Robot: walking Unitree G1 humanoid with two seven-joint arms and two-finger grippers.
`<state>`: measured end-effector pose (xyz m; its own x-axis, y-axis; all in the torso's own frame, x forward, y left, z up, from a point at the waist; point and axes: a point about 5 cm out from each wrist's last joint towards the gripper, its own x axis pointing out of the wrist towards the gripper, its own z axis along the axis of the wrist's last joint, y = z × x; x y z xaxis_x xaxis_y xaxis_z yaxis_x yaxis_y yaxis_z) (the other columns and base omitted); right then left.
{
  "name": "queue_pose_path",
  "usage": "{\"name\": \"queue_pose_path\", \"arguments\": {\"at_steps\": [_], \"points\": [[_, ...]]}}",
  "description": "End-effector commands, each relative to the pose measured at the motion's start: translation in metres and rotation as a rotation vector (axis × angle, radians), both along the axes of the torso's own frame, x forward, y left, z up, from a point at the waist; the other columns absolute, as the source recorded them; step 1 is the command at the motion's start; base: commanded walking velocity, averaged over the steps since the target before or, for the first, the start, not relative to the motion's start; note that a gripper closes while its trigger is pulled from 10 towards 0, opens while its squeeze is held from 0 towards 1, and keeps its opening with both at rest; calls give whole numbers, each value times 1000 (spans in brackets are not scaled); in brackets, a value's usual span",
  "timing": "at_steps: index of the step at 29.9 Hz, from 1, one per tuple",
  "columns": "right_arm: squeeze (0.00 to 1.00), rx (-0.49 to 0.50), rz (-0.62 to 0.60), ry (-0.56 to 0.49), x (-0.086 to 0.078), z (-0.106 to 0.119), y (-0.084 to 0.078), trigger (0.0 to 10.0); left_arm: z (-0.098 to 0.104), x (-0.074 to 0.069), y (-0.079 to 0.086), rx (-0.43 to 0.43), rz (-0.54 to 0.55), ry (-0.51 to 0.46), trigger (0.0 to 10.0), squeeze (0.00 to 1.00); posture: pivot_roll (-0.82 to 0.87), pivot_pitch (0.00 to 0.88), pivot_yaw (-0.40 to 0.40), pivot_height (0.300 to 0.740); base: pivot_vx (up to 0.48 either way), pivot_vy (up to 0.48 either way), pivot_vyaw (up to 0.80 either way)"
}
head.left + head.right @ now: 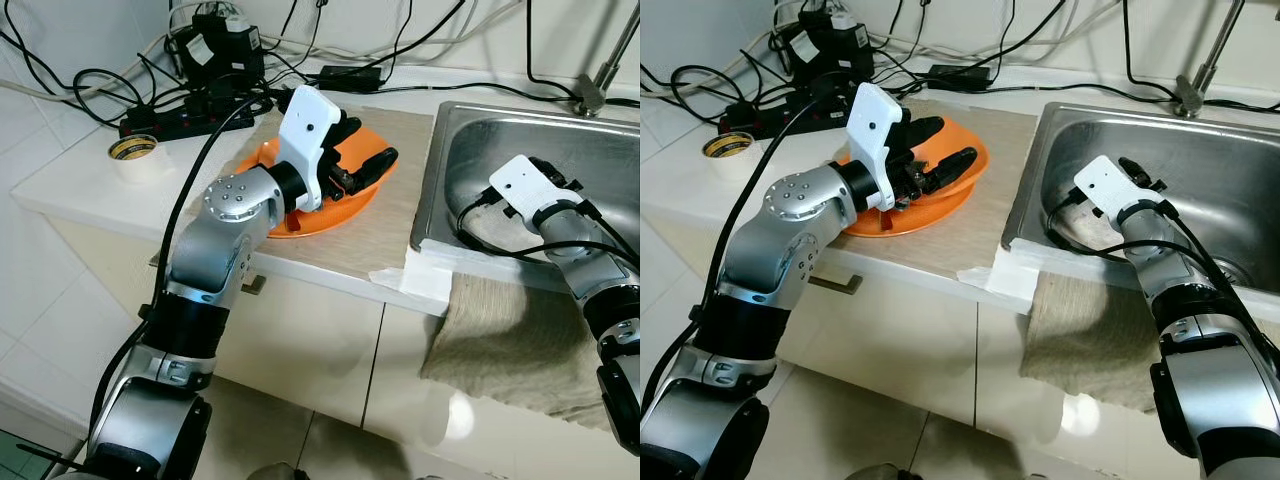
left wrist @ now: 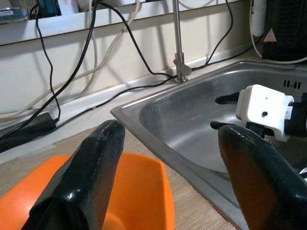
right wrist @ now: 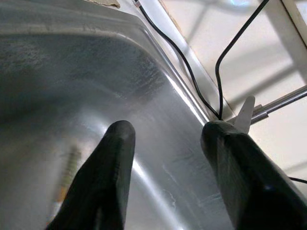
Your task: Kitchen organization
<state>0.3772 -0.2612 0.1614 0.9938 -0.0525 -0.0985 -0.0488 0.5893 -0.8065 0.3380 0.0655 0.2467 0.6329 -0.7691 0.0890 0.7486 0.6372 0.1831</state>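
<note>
On the beige mat (image 1: pixel 385 225) near the bench's front edge: an orange plastic bowl (image 1: pixel 345 205), by the look of it stacked on another orange dish, just left of the steel sink (image 1: pixel 440 160).

Handling guess: light, stiff, smooth plastic, so slippery but not fragile. The bowl's high side wall gives real purchase; pinch it, don't try the flat centre. If it is a stack, the top one may slide off the lower.

Left end effector (image 1: pixel 940 150) sits over the dishes, fingers (image 2: pixel 91 177) apart, nothing between them.

Right end effector (image 1: pixel 1137 170) is down in the sink basin, fingers (image 3: pixel 115 158) apart, empty.

Edges: the near rim of the dishes is close to the bench drop. Sink lip on the right. A cloth (image 1: pixel 500 340) hangs over the front.

Open room: bare mat between dishes and sink. Far left is cluttered with a power strip (image 1: pixel 190 110), cables and a tape roll (image 1: pixel 135 150). Faucet (image 1: pixel 600 80) at the far right.
</note>
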Motion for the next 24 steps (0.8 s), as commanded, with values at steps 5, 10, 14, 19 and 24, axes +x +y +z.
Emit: {"name": "queue_pose_path", "arguments": {"at_steps": [5, 10, 14, 19, 24], "points": [[1000, 142, 19, -65, 8, 17, 12, 10000, 10, 4, 2, 11, 20, -33, 10000, 0, 2, 0, 107, 740, 0, 0, 0], [0, 523, -1, -204, 17, 48, 22, 10000, 7, 10, 6, 15, 83, -32, 10000, 0, -3, 0, 105, 740, 0, 0, 0], [0, 732, 20, -324, 17, 66, 32, 10000, 6, 18, 16, -4, 189, -32, 10000, 0, -5, 0, 105, 740, 0, 0, 0], [0, 841, 54, -453, 10, 79, 43, 10000, 0, 23, 32, -11, 318, -31, 10000, 0, -5, 0, 104, 740, 0, 0, 0], [0, 880, 110, -580, -9, 85, 61, 10000, -20, 27, 60, -38, 528, 44, 10000, 0, -3, 0, 103, 740, 0, 0, 0]]}}
